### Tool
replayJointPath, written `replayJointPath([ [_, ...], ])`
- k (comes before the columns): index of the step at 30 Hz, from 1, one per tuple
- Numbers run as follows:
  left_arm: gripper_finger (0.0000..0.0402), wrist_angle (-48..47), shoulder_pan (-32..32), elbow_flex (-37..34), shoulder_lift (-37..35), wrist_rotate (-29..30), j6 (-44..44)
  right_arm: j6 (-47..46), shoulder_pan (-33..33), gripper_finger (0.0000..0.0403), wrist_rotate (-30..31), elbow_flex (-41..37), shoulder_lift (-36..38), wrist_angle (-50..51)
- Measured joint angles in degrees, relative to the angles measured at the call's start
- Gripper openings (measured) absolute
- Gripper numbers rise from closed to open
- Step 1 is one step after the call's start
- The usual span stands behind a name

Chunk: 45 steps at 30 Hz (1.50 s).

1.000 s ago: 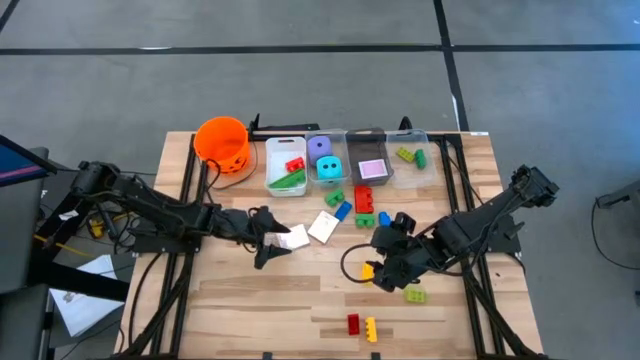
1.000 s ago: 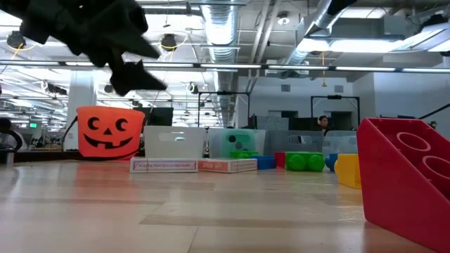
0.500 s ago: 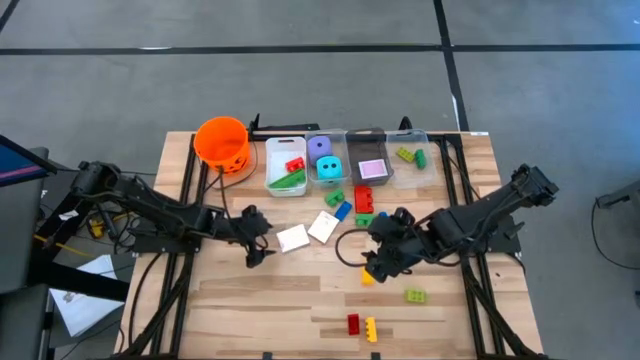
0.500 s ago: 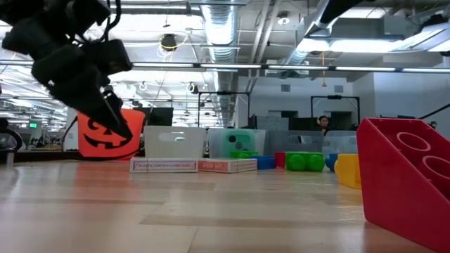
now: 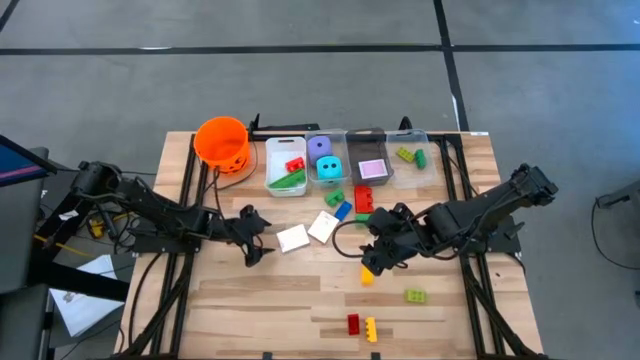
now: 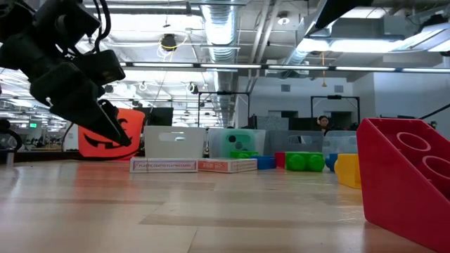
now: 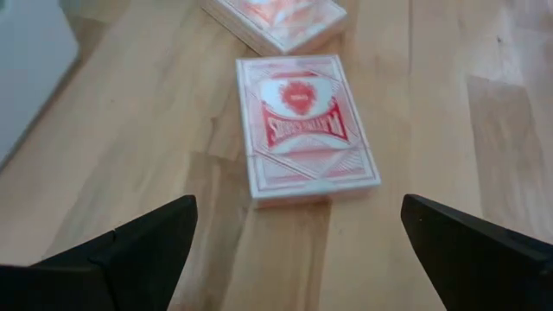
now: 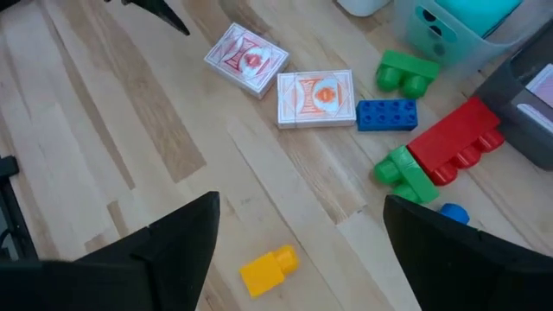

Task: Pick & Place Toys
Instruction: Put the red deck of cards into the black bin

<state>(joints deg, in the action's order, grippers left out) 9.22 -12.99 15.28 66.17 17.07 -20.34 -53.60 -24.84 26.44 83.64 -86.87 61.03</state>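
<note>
Two red-and-white card decks (image 7: 302,125), lettering unreadable, jack-o'-lantern-faced bucket (image 5: 222,143)

Legible text is searched for in all four views; almost none is found.

Card pack (image 7: 307,130): red-and-white print with a banner of lettering across the face is seen in the left wrist view, but the letters are too blurred to be read. A line of red lettering is seen along the side of the same pack (image 6: 163,165) in the low view; it is too small to be made out.

Second pack (image 8: 315,98): only a red ornamental pattern is seen, no words.

Bucket (image 6: 105,133): a black jack-o'-lantern face is printed on it, partly hidden; no letters.

Bricks, dice, bins: no markings are readable.
</note>
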Motion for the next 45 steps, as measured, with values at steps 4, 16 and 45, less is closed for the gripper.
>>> replayJointPath([
  [4, 0.0400, 2.9, 0.0, -0.1, 1.0, 1.2, 0.0, 0.0, 0.7, 0.0317, 0.0, 0.0, 0.0, 0.0],
  [16, 0.0400, 14.5, -0.1, 3.5, 17.5, 0.9, 0.0, 1.1, 1.0, 0.0317, -1.0, 0.0, 0.0, 0.3],
  [45, 0.0300, 15.1, -0.1, 8.8, 23.4, 1.4, -14.5, 2.4, 0.4, 0.0317, -3.3, 0.7, 0.0, 4.0],
])
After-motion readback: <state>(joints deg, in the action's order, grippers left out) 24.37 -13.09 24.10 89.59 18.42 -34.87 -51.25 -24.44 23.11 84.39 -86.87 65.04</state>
